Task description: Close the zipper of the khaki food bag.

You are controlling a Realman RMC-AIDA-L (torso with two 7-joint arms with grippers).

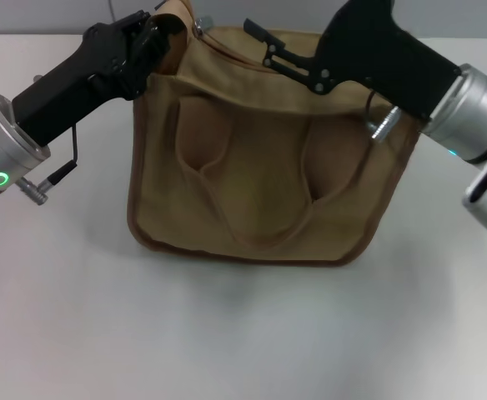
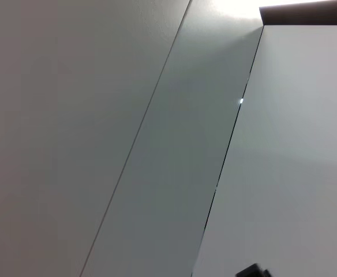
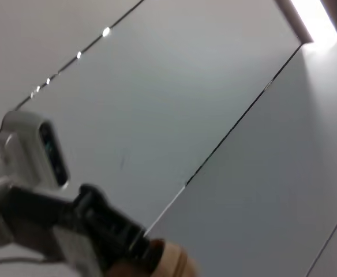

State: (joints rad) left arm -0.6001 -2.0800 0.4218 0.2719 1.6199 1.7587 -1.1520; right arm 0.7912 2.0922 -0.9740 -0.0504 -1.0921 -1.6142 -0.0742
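1. Khaki food bag [image 1: 260,183] stood upright on the white table [image 1: 227,333], front face toward the head camera, one strap loop hanging down that face.
2. Along its top edge ran the zipper [image 1: 227,46]; how far it was closed could not be told.
3. At about 11 o'clock of the bag, the left gripper [image 1: 156,37] appeared clenched on the top corner fabric.
4. At 1 o'clock, the right gripper [image 1: 264,46] reached over the top edge; whether it grasped anything I could not tell.
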